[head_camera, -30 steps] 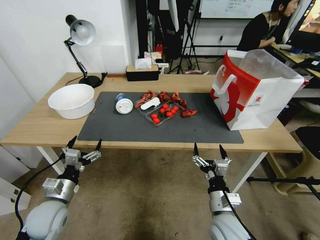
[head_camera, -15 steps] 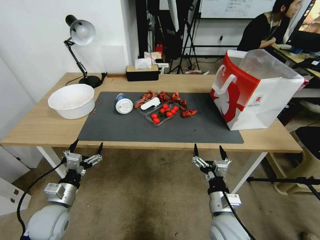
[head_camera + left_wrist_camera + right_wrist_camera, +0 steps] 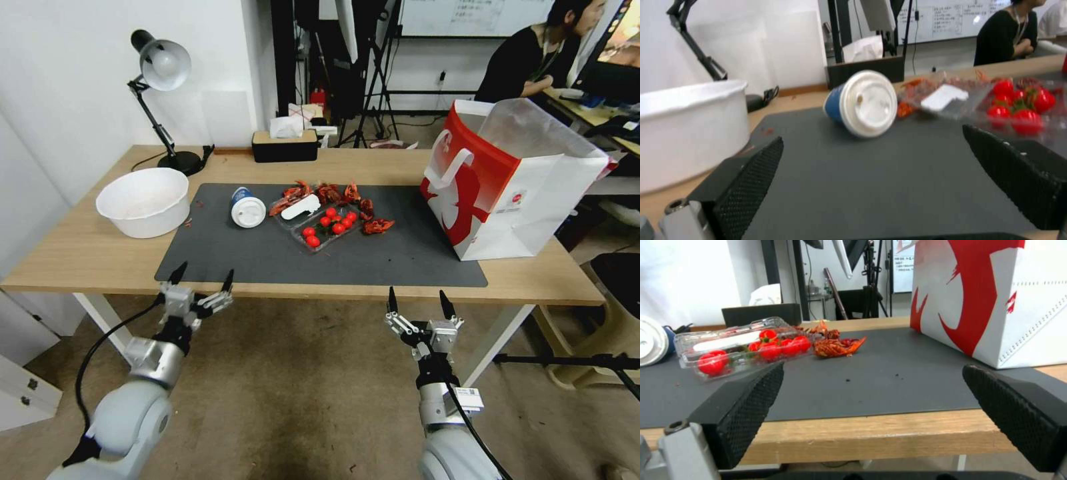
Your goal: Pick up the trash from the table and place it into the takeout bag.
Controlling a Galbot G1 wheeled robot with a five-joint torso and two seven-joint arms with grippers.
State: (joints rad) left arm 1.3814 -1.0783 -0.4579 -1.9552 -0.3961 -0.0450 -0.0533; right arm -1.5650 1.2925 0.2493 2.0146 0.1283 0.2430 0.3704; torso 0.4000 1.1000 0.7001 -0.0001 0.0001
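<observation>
the left end effector (image 3: 202, 281), fingers spread, hovered at the counter's (image 3: 80, 257) front edge, nearer than the spread right end effector (image 3: 418, 299) to the blue-white cup (image 3: 247, 207) lying on its side, lid toward it.

On the dark grey mat (image 3: 320, 257) lie a blue cup with a white lid (image 3: 247, 208), red tomatoes (image 3: 327, 225) in a clear box, and red-orange shells (image 3: 377, 226). Right of the mat stands the takeout bag (image 3: 510, 183) (red and white, 1 small round red logo); left of it, a white bowl (image 3: 143, 201) on light wood.
</observation>
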